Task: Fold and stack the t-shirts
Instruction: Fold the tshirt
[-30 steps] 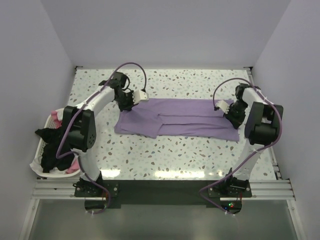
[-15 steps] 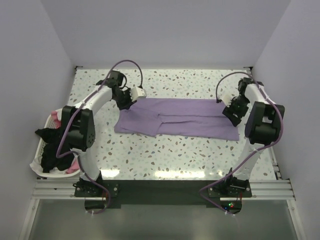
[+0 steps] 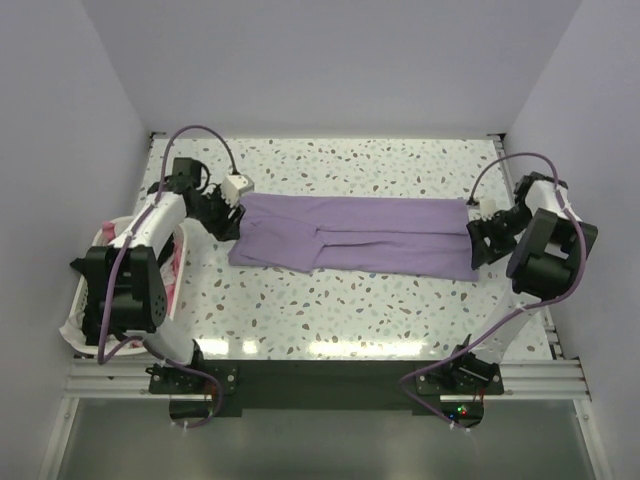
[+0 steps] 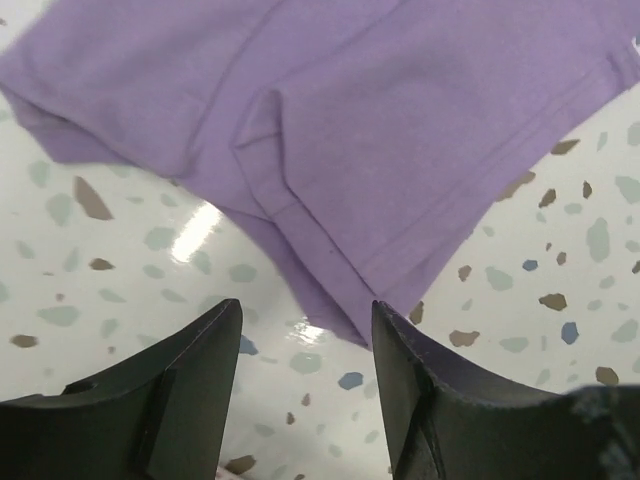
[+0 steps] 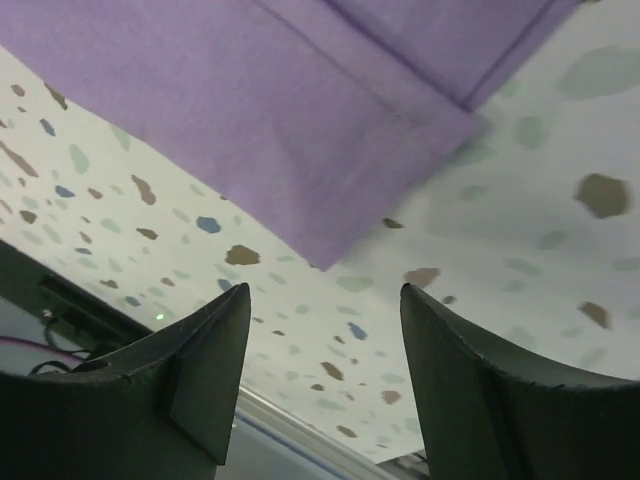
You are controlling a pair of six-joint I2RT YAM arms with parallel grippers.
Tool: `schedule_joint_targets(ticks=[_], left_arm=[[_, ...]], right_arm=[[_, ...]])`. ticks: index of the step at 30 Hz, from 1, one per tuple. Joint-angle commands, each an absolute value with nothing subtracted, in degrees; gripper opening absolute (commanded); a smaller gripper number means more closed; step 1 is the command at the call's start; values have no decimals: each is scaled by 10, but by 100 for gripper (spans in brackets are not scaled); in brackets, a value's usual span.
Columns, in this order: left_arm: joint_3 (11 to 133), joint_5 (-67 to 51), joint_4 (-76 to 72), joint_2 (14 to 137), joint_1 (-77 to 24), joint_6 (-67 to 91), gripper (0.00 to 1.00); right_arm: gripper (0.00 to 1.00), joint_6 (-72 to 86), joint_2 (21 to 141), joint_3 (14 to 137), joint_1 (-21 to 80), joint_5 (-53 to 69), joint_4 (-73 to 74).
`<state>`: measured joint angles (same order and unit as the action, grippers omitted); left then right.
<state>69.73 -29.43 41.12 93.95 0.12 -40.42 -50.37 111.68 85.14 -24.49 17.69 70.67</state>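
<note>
A lilac-purple t-shirt (image 3: pixel 355 235) lies flat across the middle of the table, folded into a long strip with a seam running along it. My left gripper (image 3: pixel 226 214) sits just off its left end, open and empty. In the left wrist view the left gripper (image 4: pixel 305 310) hovers over bare table, a corner of the t-shirt (image 4: pixel 400 130) just ahead of its fingers. My right gripper (image 3: pixel 481 236) is off the right end, open and empty. In the right wrist view the right gripper (image 5: pixel 325 290) frames bare table below the t-shirt's edge (image 5: pixel 300 120).
A white laundry basket (image 3: pixel 72 330) stands at the table's left edge, partly under my left arm, with pink cloth (image 3: pixel 174 268) showing inside it. The speckled tabletop (image 3: pixel 350 310) runs to a metal rail at the near edge. Walls close in on three sides.
Both grippers opened, let go of the shirt's ends and drew outward, the left to the left and the right to the right. The shirt stays flat.
</note>
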Motion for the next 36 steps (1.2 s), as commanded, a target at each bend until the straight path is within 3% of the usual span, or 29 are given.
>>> schedule_joint_targets(ticks=[1, 8, 11, 13, 15, 17, 20, 21, 29, 30, 31, 33, 36], left_arm=[[652, -311, 378, 931, 0, -357, 60], [630, -310, 368, 954, 0, -338, 62], [631, -320, 377, 977, 0, -337, 58], [633, -321, 388, 989, 0, -338, 48], [634, -305, 392, 1002, 0, -335, 33], [634, -287, 396, 1010, 14, -333, 24], [638, -277, 410, 1011, 25, -337, 9], [639, -276, 416, 1008, 32, -338, 0], [643, -266, 453, 971, 41, -378, 0], [656, -278, 469, 969, 40, -387, 12], [662, -288, 473, 964, 41, -395, 23], [688, -314, 479, 943, 32, -416, 41], [735, -317, 474, 926, -22, -436, 43]], right_arm=[[65, -444, 1106, 810, -236, 205, 695], [68, -420, 1120, 773, -237, 180, 632], [62, -419, 1128, 770, -237, 178, 625], [54, -419, 1132, 769, -237, 175, 621], [39, -419, 1132, 770, -237, 164, 615], [22, -421, 1131, 770, -238, 156, 613], [7, -430, 1123, 769, -237, 142, 617], [0, -432, 1120, 767, -237, 140, 617], [3, -470, 1067, 747, -236, 139, 654], [18, -478, 1064, 753, -236, 147, 667], [44, -492, 1061, 769, -236, 153, 678], [54, -505, 1043, 789, -236, 174, 704], [54, -529, 1034, 853, -236, 186, 720]])
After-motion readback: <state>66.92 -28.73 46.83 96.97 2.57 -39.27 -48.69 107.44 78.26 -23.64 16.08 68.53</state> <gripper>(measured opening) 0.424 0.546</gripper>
